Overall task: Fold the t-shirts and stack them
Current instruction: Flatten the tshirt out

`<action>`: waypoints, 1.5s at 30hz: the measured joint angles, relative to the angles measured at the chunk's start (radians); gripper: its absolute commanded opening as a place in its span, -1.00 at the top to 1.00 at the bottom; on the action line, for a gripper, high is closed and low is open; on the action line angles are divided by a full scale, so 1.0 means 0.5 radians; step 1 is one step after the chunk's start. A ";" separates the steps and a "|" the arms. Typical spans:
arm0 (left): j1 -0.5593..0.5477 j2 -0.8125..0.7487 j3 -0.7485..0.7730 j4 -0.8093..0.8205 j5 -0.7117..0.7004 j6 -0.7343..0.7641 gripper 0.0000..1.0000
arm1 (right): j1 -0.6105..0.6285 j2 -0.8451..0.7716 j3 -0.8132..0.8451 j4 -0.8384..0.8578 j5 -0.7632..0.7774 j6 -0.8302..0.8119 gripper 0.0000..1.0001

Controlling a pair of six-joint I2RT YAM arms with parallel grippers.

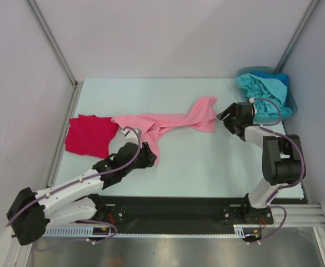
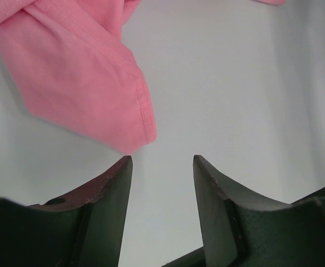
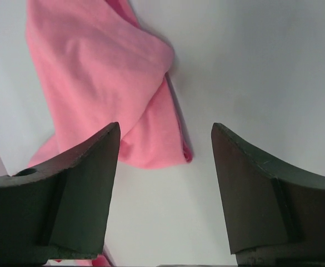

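**Both pincers open; pink shirt unfolded on the table**

The pink t-shirt (image 1: pixel 168 123) lies stretched out and twisted into a rope-like band across the middle of the table (image 1: pixel 206 167), not folded.

The red t-shirt (image 1: pixel 90 135) lies folded at its left end, touching it or just beside it. A teal t-shirt (image 1: pixel 260 93) and a blue t-shirt (image 1: pixel 279 80) are heaped in a bin (image 1: pixel 291 104) beyond its right end, apart from it.

The left gripper (image 2: pixel 162 161) sits at the near side of the pink shirt's left part. Its jaws stand apart with only bare table between them, and a hemmed corner of the shirt lies just ahead of its left finger.

The right gripper (image 3: pixel 165 130) sits just off the pink shirt's right end. Its jaws are spread wide, holding nothing, with the cloth in front of them.
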 measured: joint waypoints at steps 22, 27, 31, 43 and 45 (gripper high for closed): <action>-0.006 -0.059 0.000 -0.124 -0.036 -0.001 -0.07 | -0.050 0.441 -0.278 1.108 -0.399 0.288 -0.23; -0.011 -0.118 0.000 -0.169 -0.048 -0.002 -0.07 | -0.017 0.459 -0.280 1.203 -0.391 0.288 -0.21; -0.019 -0.150 0.000 -0.199 -0.052 -0.003 -0.07 | 0.014 0.459 -0.275 1.225 -0.350 0.269 -0.19; -0.024 -0.225 0.000 -0.227 -0.053 -0.018 -0.07 | 0.056 0.454 -0.172 1.164 -0.258 0.136 -0.18; -0.024 -0.225 0.000 -0.227 -0.052 -0.018 -0.07 | 0.056 0.445 -0.171 1.128 -0.246 0.111 -0.20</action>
